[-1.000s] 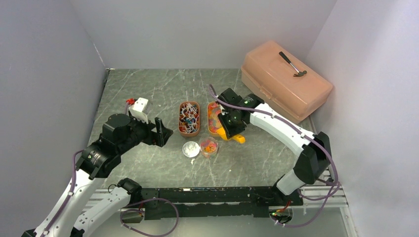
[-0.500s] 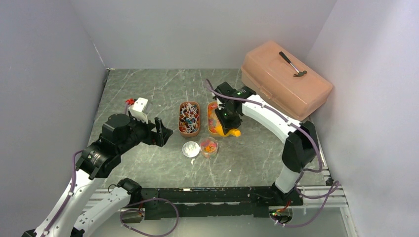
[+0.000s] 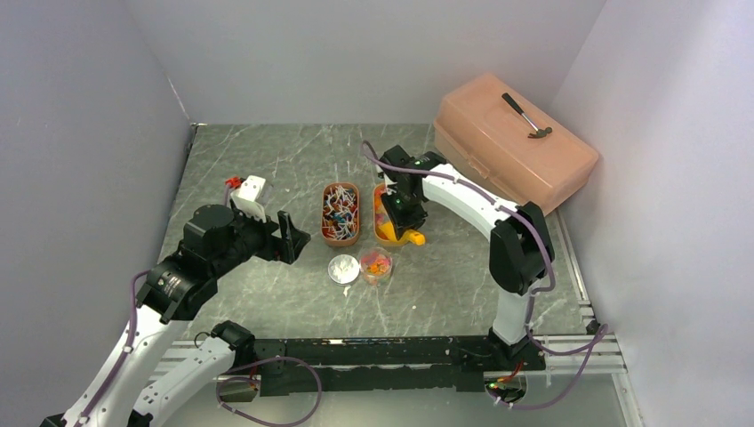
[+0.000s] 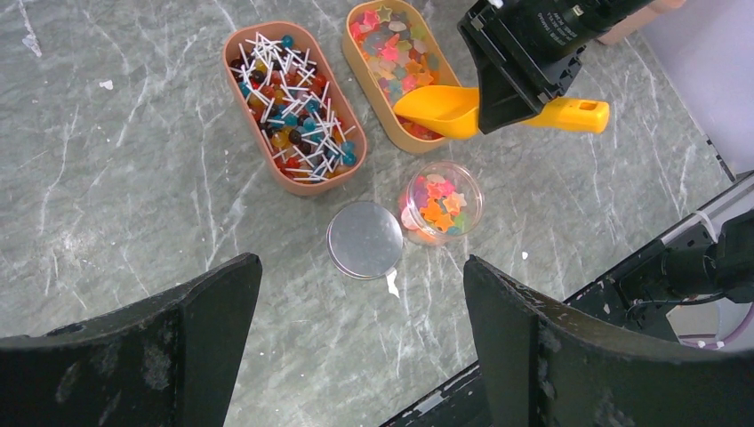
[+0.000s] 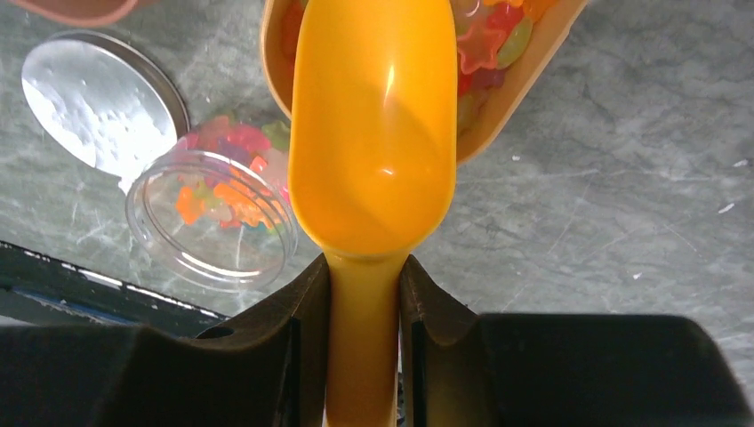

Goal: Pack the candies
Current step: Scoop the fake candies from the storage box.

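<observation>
The candies lie in two oval trays: stick-wrapped ones in the left tray (image 3: 340, 213) (image 4: 293, 107), star gummies in the right tray (image 3: 382, 209) (image 4: 396, 53) (image 5: 525, 80). More gummies fill part of a small clear jar (image 3: 375, 264) (image 4: 440, 203) (image 5: 213, 222), with its round lid (image 3: 343, 269) (image 4: 364, 238) (image 5: 98, 98) flat beside it. My right gripper (image 3: 402, 213) (image 5: 363, 276) is shut on the handle of the orange scoop (image 3: 411, 237) (image 4: 445, 108) (image 5: 373, 133). The scoop's empty bowl hangs over the near end of the gummy tray. My left gripper (image 3: 293, 238) (image 4: 360, 302) hovers open, left of the trays.
A peach toolbox (image 3: 511, 142) with a hammer (image 3: 529, 117) on top stands at the back right. A small white block with red bits (image 3: 251, 189) is part of my left wrist. Grey walls close in both sides and the back.
My right arm has shifted slightly left and down, keeping the scoop at the gummy tray's near end. The left arm has not moved.
</observation>
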Controlling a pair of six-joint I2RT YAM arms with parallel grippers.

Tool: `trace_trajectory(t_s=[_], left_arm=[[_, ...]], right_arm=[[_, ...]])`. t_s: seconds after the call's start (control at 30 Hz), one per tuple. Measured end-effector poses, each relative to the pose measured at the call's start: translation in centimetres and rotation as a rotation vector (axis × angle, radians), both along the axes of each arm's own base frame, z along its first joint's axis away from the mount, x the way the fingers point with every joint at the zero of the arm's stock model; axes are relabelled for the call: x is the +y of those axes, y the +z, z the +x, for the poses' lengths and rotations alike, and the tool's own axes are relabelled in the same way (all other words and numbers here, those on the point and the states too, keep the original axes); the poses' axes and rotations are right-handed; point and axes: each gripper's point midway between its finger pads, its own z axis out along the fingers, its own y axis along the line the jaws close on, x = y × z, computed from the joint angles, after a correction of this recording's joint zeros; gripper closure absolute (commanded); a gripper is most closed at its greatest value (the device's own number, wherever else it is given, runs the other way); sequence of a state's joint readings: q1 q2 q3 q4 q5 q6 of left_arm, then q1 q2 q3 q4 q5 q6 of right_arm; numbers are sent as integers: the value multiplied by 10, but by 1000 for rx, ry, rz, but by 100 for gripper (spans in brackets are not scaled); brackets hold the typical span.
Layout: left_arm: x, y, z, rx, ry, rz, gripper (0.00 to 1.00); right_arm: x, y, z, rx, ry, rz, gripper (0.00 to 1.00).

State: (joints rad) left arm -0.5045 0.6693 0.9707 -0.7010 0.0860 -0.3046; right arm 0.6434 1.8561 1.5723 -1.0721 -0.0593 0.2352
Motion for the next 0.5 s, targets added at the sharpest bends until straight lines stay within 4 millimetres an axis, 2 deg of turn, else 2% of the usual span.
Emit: trace_trajectory(t_s=[0.23, 0.5], left_arm=[[0, 0, 0, 2, 1, 0, 11], [1, 0, 1, 2, 4, 0, 11]], right_arm=[[8, -12, 16, -14, -43, 21, 100], [19, -17, 34, -73, -104, 70, 100]])
